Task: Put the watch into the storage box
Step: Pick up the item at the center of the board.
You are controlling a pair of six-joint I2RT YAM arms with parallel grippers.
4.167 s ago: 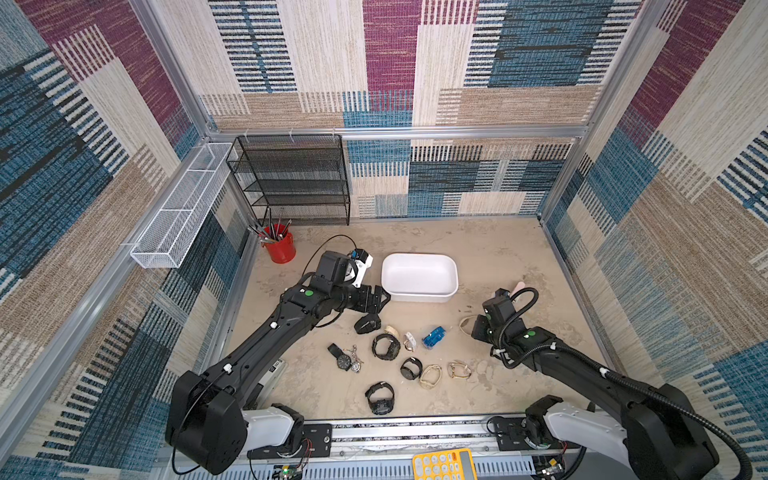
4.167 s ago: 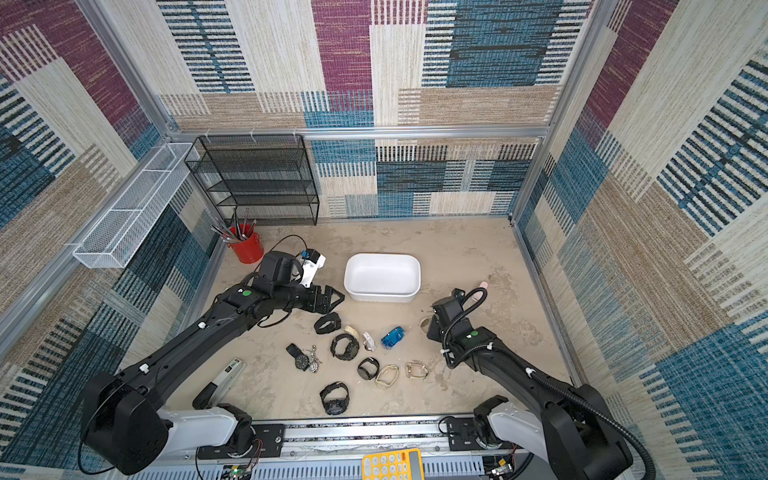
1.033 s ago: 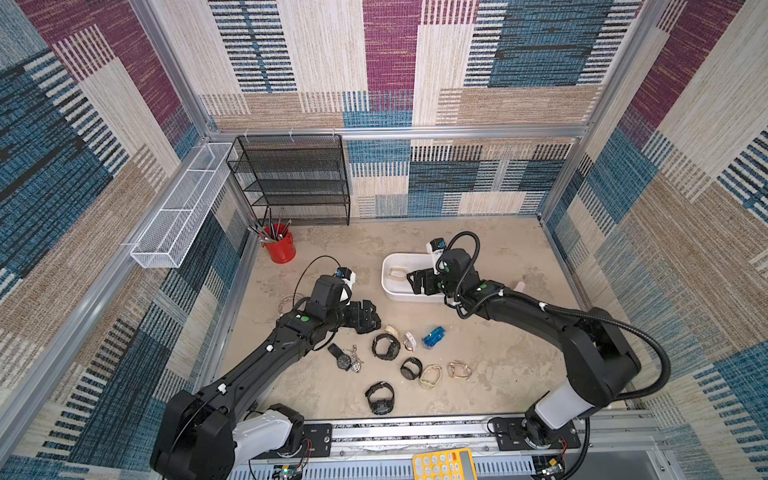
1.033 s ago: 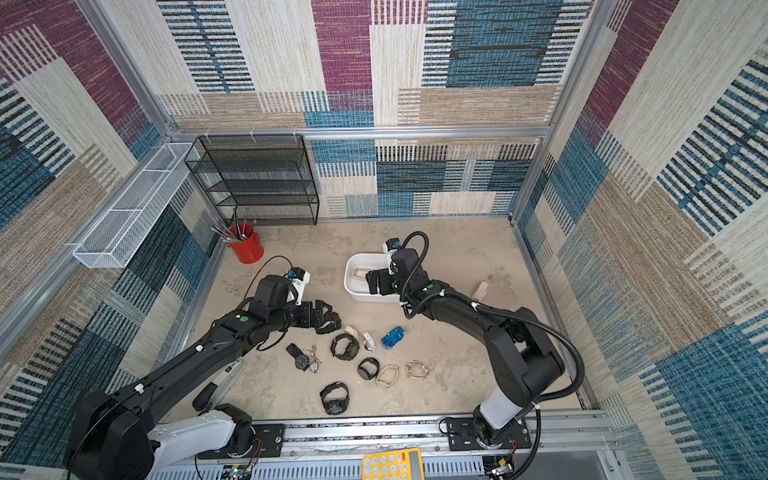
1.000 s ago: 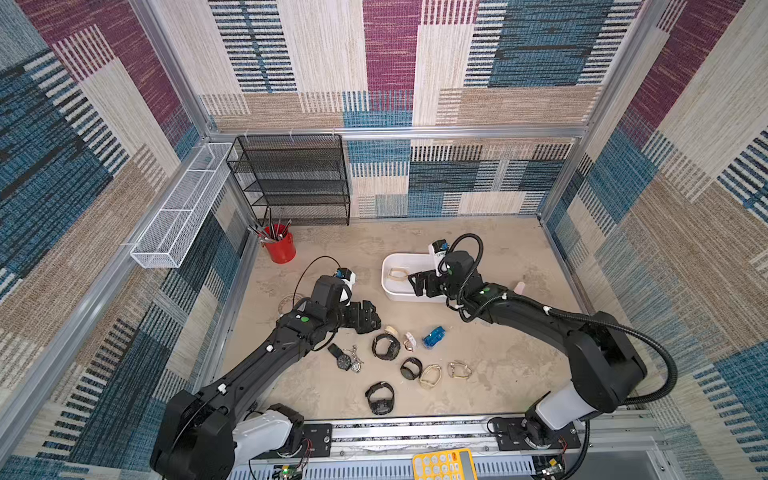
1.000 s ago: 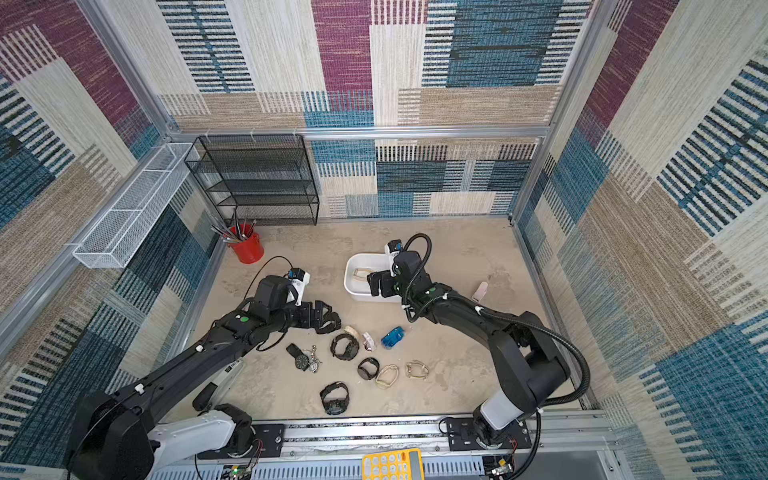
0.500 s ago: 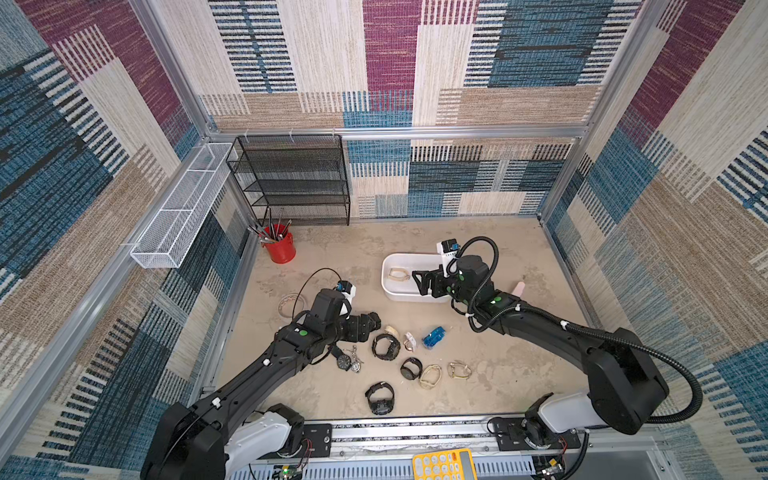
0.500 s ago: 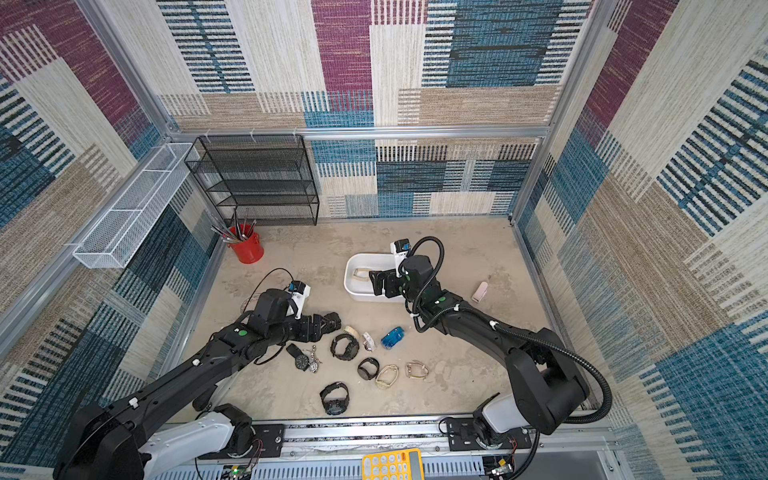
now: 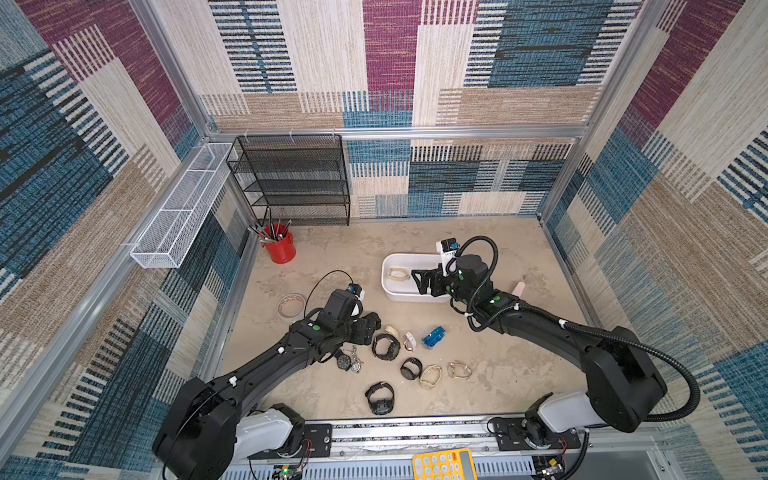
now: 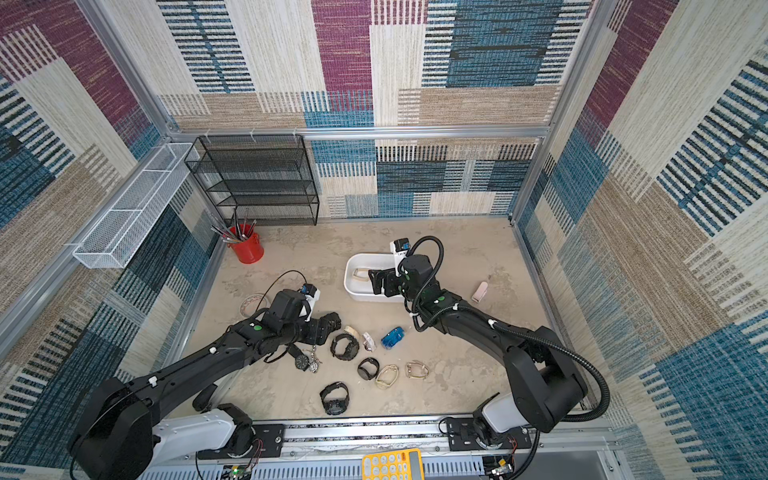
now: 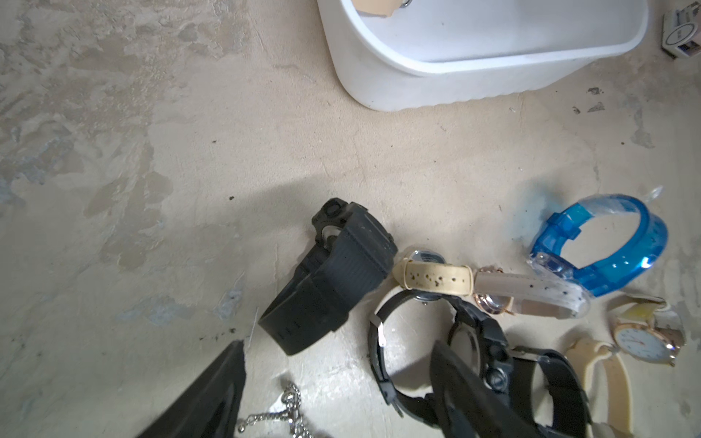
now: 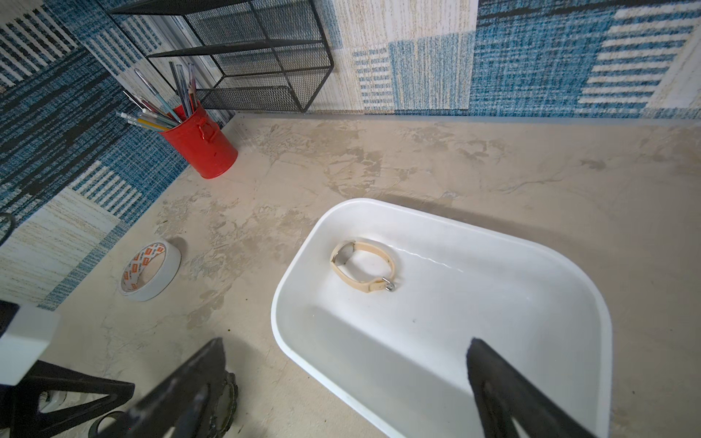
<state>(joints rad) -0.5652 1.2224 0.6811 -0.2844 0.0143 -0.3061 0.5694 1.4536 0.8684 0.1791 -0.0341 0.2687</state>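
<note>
The storage box [image 9: 390, 293] is a low white tub in both top views, its wall [image 10: 353, 291] facing me. One beige watch [image 12: 360, 265] lies inside it [image 9: 398, 274]. My right gripper [image 9: 422, 282] hangs open over the box's near rim [image 12: 288, 341], nothing between its fingers. My left gripper [image 9: 372, 328] is low over the cluster of watches, open. In the left wrist view a black watch [image 11: 330, 273] lies on its side just beyond the fingertips [image 11: 235, 352], untouched. The left gripper [image 11: 337, 347] has only floor between its jaws.
Several watches lie on the floor: a black watch [image 9: 385, 345], blue watch [image 9: 433, 336], chain watch [image 9: 347, 361], beige watch [image 9: 430, 376] and a second black watch [image 9: 379, 398]. Tape roll [image 9: 291, 306], red pen cup [image 9: 280, 247], black rack [image 9: 295, 178] and mesh tray [image 9: 183, 208] stand left.
The right gripper has moved up and left over the box and opened; the beige watch is now in the box. The left gripper has crept toward the front and its jaws have narrowed.
</note>
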